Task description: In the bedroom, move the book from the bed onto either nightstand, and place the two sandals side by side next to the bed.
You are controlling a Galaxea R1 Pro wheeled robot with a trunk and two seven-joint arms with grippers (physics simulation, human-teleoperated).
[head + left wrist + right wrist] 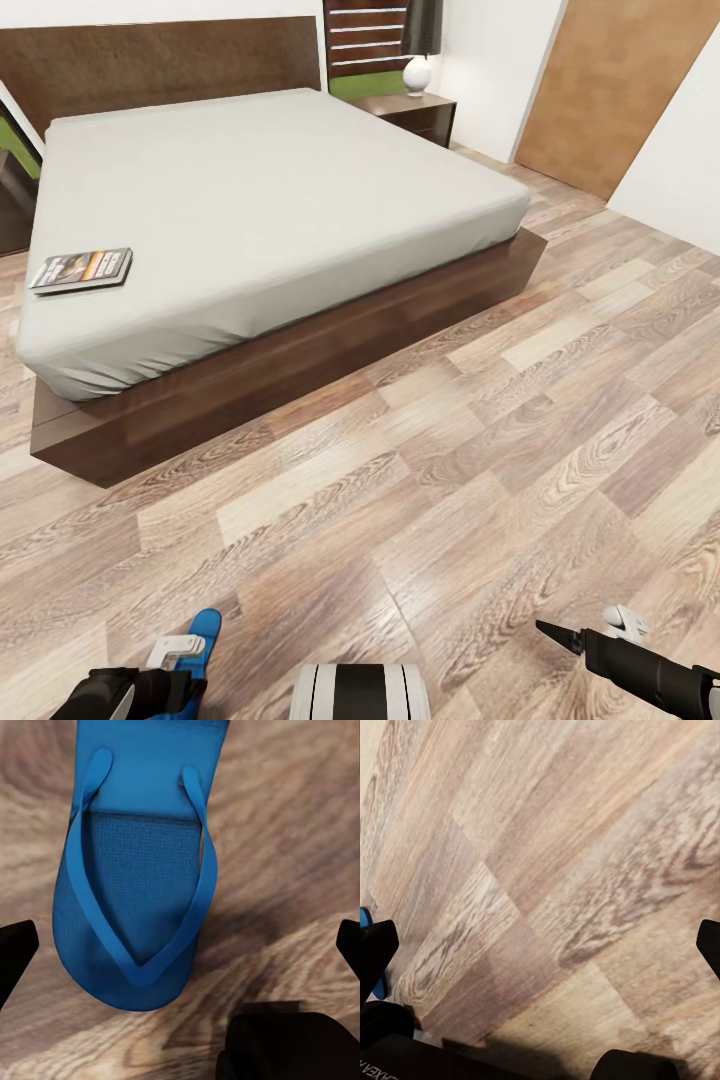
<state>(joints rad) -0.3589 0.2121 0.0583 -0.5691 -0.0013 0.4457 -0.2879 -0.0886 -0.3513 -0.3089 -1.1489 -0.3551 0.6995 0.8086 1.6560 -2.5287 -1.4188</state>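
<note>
A bright-blue sandal (135,892) lies flat on the wood floor, straps up, and its tip (207,630) shows at the head view's lower left. My left gripper (180,945) hovers just over it, open, with one finger on each side and apart from the sole. Over bare floor at the lower right, my right gripper (575,638) is open and empty. A sliver of blue (364,917) shows beside one of its fingers. The book (82,269) rests near the left edge of the bed (290,190). One nightstand (418,112) stands beyond the bed's far right corner.
A white lamp (418,72) sits on that nightstand. A brown door (610,90) is in the right wall. Wide plank floor (480,440) stretches between me and the bed's dark frame (300,360). My base (360,692) is at the bottom centre.
</note>
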